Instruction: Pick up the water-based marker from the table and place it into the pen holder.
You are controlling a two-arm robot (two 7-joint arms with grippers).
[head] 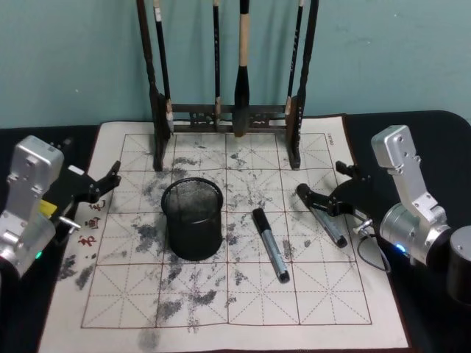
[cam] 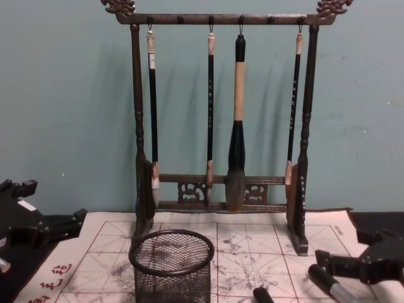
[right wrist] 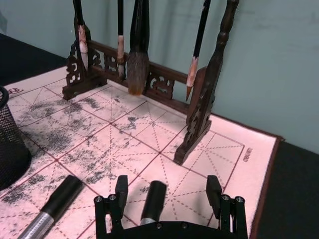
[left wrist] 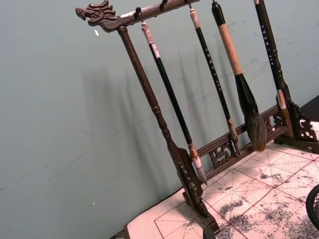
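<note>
Head above, chest level — same table (head: pixel 331 294)

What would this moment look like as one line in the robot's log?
right gripper: open, fingers straddling right marker | left gripper: open, idle left of pen holder | pen holder: empty

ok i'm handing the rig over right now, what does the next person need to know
left hand: open, idle at the left edge of the mat.
right hand: open, low over the mat, fingers either side of the right marker, not closed.
second marker lies on the mat between that one and the pen holder; holder has no marker in it.
done: approach only. left: grip, lift, carry, drop into holder.
</note>
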